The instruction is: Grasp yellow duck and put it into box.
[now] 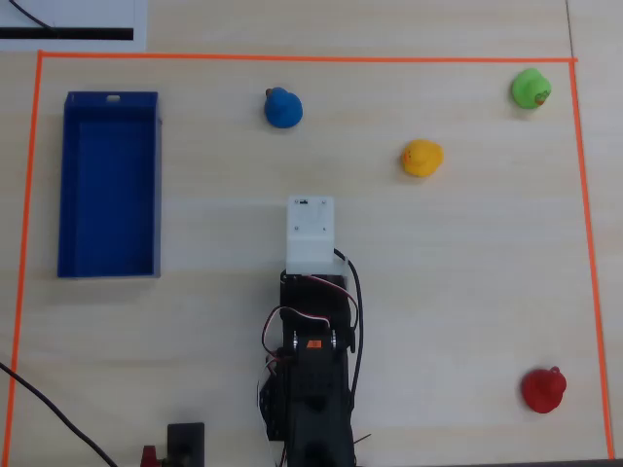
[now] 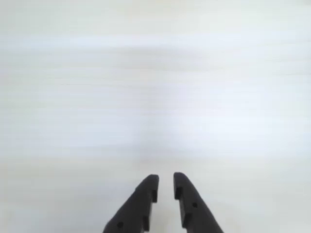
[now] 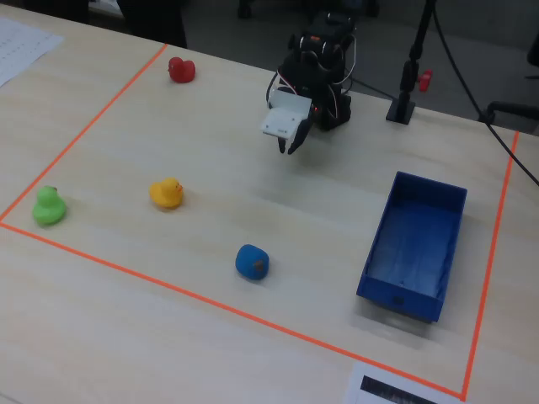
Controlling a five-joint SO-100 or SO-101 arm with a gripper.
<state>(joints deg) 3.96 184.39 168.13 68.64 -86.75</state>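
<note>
The yellow duck (image 1: 422, 158) sits on the light wooden table, right of centre and towards the far side in the overhead view; in the fixed view (image 3: 167, 193) it is at the left. The box (image 1: 107, 195) is a long deep-blue tray at the left, empty; in the fixed view (image 3: 413, 244) it is at the right. My gripper (image 3: 290, 147) hangs low over the middle of the table, under a white wrist mount (image 1: 310, 233), well away from both. In the wrist view my gripper (image 2: 165, 182) is empty with its jaws nearly together; only bare table shows there.
A blue duck (image 1: 282, 107) sits between box and yellow duck. A green duck (image 1: 531, 88) is in the far right corner, a red duck (image 1: 543, 389) near right. Orange tape (image 1: 292, 58) frames the work area. The arm base (image 1: 311, 389) stands at the near edge.
</note>
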